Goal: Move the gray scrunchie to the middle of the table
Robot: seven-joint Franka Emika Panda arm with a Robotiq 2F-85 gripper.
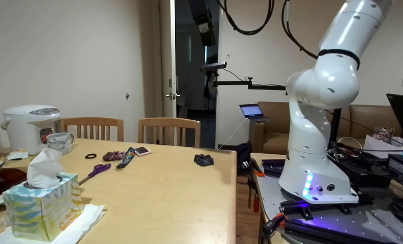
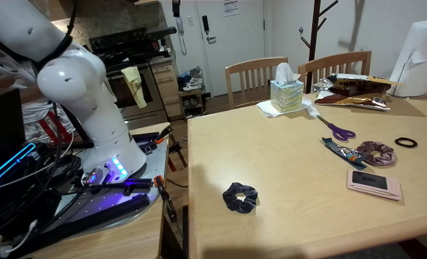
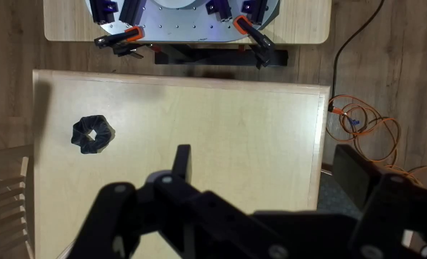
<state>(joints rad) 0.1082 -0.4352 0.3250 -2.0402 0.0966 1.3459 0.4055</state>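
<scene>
The gray scrunchie (image 1: 204, 160) lies flat on the light tan table (image 1: 160, 200) near the edge facing the robot base. It also shows as a dark ring in an exterior view (image 2: 231, 198) and in the wrist view (image 3: 102, 133), at the left near a corner of the table (image 3: 235, 122). My gripper (image 3: 265, 154) is wide open and empty in the wrist view, well above the table. The scrunchie is to the left of and beyond its fingers there, apart from them. The gripper is partly in view at the top of both exterior views.
A purplish scrunchie (image 2: 386, 156), a wrapper (image 2: 344, 154), a pink wallet (image 2: 393, 189), purple scissors (image 2: 339, 133), a black ring (image 2: 406, 142) and a tissue box (image 2: 287, 96) lie farther along the table. A water boiler (image 1: 28, 128) and a mug (image 1: 59, 143) stand at the far end.
</scene>
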